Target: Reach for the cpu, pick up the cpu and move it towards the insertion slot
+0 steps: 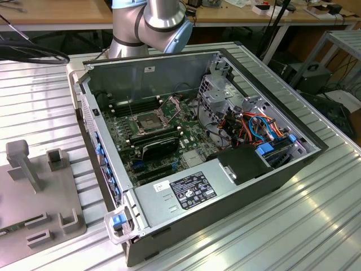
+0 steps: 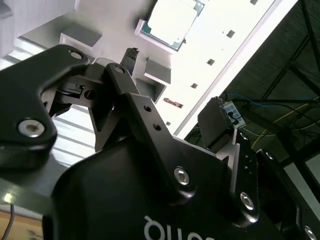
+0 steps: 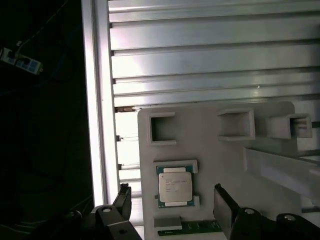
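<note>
a: where is the claw now, from your side?

b: in the first wrist view i see the claw (image 3: 171, 192) above a pale grey holder plate (image 3: 200, 150). its two fingers (image 3: 223, 207) stand wide apart and they grip nothing. it is empty.

a: and the cpu?

b: the cpu (image 3: 175, 186) lies flat in its small nest on that plate, near the edge of the ribbed metal desk (image 3: 200, 60). in this view it sits between the two fingers, so i judge the claw is lined up over it. in the second wrist view the cpu (image 2: 170, 20) looks well apart from the fingertips, so i think the claw hovers above it and does not touch it.

a: so how far are we with the task?

b: i would say the reach is mostly done, but the way down to the chip is not finished. the pick is not done, and the carry is not begun.

a: and the insertion slot?

b: in the exterior view the insertion slot (image 1: 148, 120) is on the board inside the open computer case (image 1: 158, 70), with a silver frame and a dark centre that looks bare. the arm (image 1: 161, 20) leaves that view at the top, away from the case, so the whole way to the slot is left.
</note>
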Controlling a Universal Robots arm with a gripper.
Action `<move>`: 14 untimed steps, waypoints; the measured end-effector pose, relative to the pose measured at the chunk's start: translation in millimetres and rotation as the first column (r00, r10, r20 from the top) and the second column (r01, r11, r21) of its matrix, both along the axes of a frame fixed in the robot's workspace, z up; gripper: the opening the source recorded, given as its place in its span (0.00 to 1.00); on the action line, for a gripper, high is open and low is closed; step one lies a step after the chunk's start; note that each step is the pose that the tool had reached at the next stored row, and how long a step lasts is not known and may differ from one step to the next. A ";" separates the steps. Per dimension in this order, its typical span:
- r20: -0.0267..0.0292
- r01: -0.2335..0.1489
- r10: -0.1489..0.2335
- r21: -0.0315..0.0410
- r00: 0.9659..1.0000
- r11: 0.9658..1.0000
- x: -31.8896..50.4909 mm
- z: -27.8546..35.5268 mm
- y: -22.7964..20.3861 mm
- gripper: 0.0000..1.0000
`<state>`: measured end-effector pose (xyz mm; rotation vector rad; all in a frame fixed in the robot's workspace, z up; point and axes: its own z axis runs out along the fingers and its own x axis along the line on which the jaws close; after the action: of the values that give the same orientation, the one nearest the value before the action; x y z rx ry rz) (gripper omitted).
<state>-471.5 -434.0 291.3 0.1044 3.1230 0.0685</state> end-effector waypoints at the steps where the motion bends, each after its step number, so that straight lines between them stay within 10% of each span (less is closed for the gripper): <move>1: 0.000 0.000 0.000 0.000 1.000 1.000 0.0 -2.1 -2.2 0.76; 14: -0.005 -0.024 0.024 0.000 1.000 1.000 2.1 -33.4 -19.2 0.76</move>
<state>-469.5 -453.2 257.9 0.0673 3.1295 0.0682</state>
